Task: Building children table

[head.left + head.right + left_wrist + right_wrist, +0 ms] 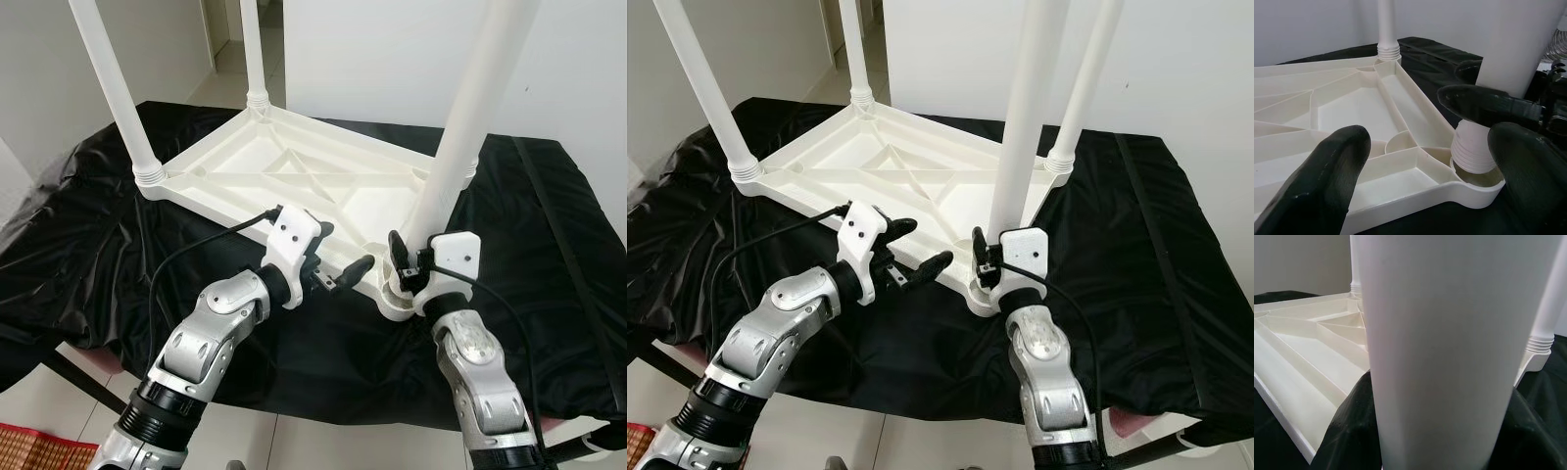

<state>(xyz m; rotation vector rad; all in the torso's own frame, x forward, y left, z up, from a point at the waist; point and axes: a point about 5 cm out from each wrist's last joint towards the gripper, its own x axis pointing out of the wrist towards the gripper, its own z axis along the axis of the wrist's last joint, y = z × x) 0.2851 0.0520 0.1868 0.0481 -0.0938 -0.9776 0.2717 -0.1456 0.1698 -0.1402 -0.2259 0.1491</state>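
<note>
A white plastic tabletop point(294, 176) lies upside down on a black sheet point(549, 245) that covers a low platform, its ribbed underside facing up. The sheet is glossy and creased, bunched in folds along the robot's left side and hanging over the near edge. Three legs stand upright in the far and side corner sockets: one at the left corner point(116, 93), one at the far corner point(252, 54) and one at the right corner point(1083, 83). The fourth leg point(468, 117) stands at the near corner socket point(397, 299), its threaded end sitting at the socket's mouth. The right gripper point(407, 264) is closed around this leg just above the socket, a black finger on each side of the white tube in the right wrist view. The left gripper point(333, 262) hovers just beside the near edge of the tabletop, left of that socket, its fingers point(1327, 181) spread apart and holding nothing. Behind the platform rise plain white walls, with a doorway at the far left opening onto a pale tiled floor point(220, 83). The floor near the robot is light tile too, and a corner of a red woven mat point(39, 448) shows at the lower left.
</note>
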